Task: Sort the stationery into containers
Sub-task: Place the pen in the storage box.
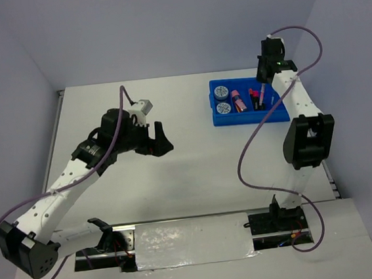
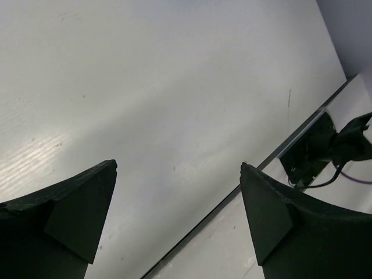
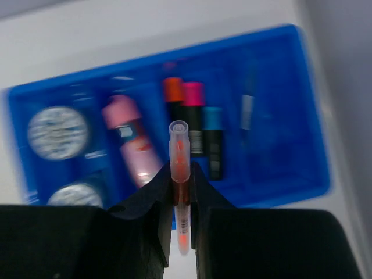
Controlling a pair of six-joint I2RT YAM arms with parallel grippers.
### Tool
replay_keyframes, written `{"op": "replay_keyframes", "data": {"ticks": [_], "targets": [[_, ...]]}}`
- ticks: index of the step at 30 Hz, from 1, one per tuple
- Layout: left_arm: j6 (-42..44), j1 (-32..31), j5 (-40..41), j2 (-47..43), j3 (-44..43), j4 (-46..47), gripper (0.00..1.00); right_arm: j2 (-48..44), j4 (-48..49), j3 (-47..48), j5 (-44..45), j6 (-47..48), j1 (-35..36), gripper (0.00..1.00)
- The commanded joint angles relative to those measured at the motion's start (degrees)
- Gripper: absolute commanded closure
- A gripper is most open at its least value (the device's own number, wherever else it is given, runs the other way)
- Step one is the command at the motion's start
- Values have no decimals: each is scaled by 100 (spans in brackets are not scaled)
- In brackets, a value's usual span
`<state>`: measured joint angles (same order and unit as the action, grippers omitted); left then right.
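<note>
Top: gripped orange pen (image 1: 262, 98) in right tool (image 1: 264, 80) above blue tray (image 1: 250, 121); spread left tool (image 1: 160, 145) wide, well left of tray. Left wrist: gaped over white counter (image 2: 174, 87). Right wrist: clamped pen above tray's highlighters (image 3: 195, 116).

White-linked, black-jointed left arm (image 1: 47, 205) and right arm (image 1: 299, 99); black wedge fingers (image 2: 70, 215) — purple cables (image 1: 239, 167) looping.

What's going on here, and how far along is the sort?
The right gripper is shut on a thin orange pen with a clear cap, holding it above the shallow bright-blue plastic tray. The tray already holds two round tape discs, a pink cylinder and short black highlighters capped orange, pink and blue. The left gripper is open and empty over the white table.
</note>
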<state>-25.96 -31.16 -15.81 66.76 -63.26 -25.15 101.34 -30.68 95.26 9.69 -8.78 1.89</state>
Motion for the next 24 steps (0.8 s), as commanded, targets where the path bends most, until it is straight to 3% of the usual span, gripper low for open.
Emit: {"op": "replay_keyframes", "data": {"ticks": [1, 6, 11, 15, 17, 24], "targets": [[459, 22, 254, -514, 68, -482, 1, 699, -790, 999, 1797, 613, -363, 100], [548, 31, 263, -787, 288, -754, 1, 1677, -1089, 1837, 2177, 334, -821, 100], [434, 31, 87, -778, 385, -790, 1, 2117, -923, 2013, 1186, 394, -1076, 100], [311, 31, -9, -788, 508, -580, 1, 2592, -1036, 2469, 1061, 377, -1112, 99], [302, 39, -62, -744, 491, -570, 1, 2706, -1116, 2628, 947, 342, -1156, 95], [293, 31, -10, -612, 280, -684, 1, 2575, -1125, 2497, 595, 263, -1209, 62]]}}
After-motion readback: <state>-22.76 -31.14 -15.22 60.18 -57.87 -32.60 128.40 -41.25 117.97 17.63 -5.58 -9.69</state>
